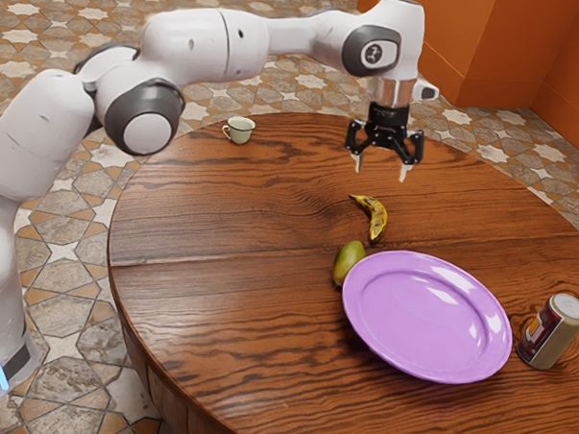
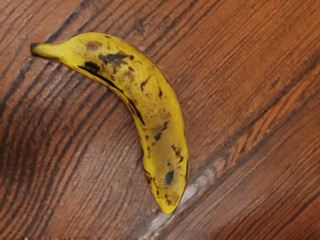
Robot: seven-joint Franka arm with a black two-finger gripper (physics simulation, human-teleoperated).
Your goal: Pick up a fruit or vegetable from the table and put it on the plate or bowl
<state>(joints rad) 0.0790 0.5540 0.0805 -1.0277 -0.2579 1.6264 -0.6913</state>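
Observation:
A spotted yellow banana (image 1: 372, 215) lies flat on the round wooden table (image 1: 214, 239), just behind the purple plate (image 1: 426, 315). A green pear-like fruit (image 1: 347, 262) rests against the plate's rim on the exterior view's left. My gripper (image 1: 380, 164) hangs open above the table, a short way above and behind the banana, with nothing between its fingers. In the wrist view the banana (image 2: 140, 110) lies directly under my hand on the wood grain, its stem pointing away from its dark tip.
A small white cup (image 1: 239, 130) stands at the table's far edge. A tin can (image 1: 552, 330) stands upright near the plate at the exterior view's right. Orange walls stand beyond the table at the upper right.

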